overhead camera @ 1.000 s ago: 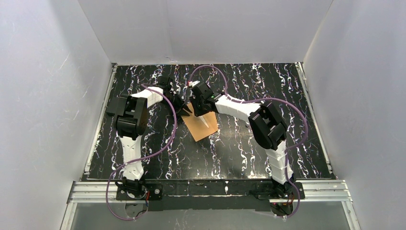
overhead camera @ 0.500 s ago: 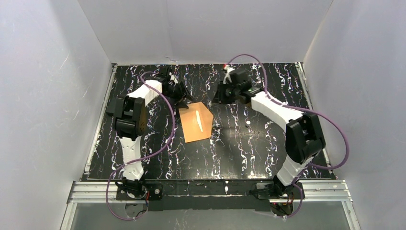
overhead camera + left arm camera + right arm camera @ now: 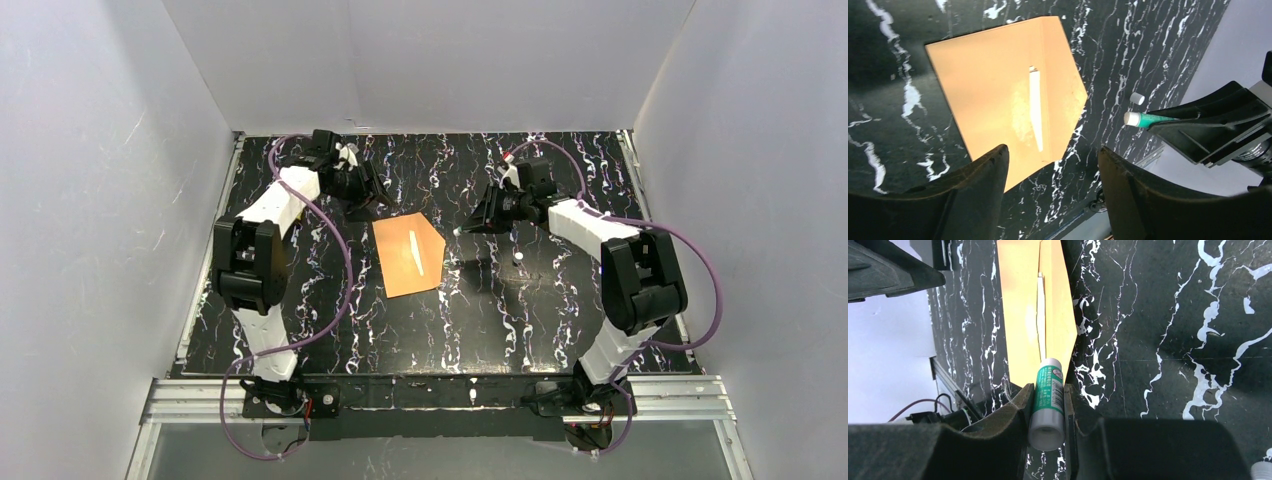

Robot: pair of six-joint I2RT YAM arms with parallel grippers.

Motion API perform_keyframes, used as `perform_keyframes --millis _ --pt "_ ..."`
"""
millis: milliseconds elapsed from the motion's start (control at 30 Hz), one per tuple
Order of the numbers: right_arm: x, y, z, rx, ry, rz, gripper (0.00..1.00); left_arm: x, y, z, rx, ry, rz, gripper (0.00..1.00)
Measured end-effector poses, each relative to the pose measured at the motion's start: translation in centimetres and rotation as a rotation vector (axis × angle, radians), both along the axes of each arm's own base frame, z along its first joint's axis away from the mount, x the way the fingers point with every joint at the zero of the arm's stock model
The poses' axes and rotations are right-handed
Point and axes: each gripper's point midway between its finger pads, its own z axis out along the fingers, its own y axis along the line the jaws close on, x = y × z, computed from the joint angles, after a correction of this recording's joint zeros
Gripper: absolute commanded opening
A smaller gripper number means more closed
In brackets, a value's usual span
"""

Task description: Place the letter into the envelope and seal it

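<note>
The orange-brown envelope (image 3: 405, 265) lies flat in the middle of the table, its pointed flap (image 3: 1065, 85) spread open to the right. A white streak (image 3: 416, 252) runs along the flap's fold. The letter is hidden. My left gripper (image 3: 374, 196) hovers just beyond the envelope's far-left corner, open and empty (image 3: 1053, 157). My right gripper (image 3: 478, 222) hangs to the right of the envelope, shut on a green-and-white glue stick (image 3: 1049, 385). The stick's tip (image 3: 459, 232) points at the flap from a short way off.
A small white cap (image 3: 519, 258) lies on the black marbled table (image 3: 520, 320) right of the envelope, also seen as the cap (image 3: 1137, 98). White walls enclose the table on three sides. An aluminium rail (image 3: 440, 395) runs along the near edge.
My left gripper has opened and drawn back to the far left, off the envelope. My right arm has swung right with the glue stick. The envelope now lies flat and uncovered.
</note>
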Motion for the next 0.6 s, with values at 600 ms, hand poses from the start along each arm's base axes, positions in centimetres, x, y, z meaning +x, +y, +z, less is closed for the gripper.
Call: perform_keyframes --millis 600 --pt "-0.2 0.2 -5.7 0.274 0.291 -0.004 0.09 -2.8 3.0 -3.4 0.131 0.071 -0.004 0.79"
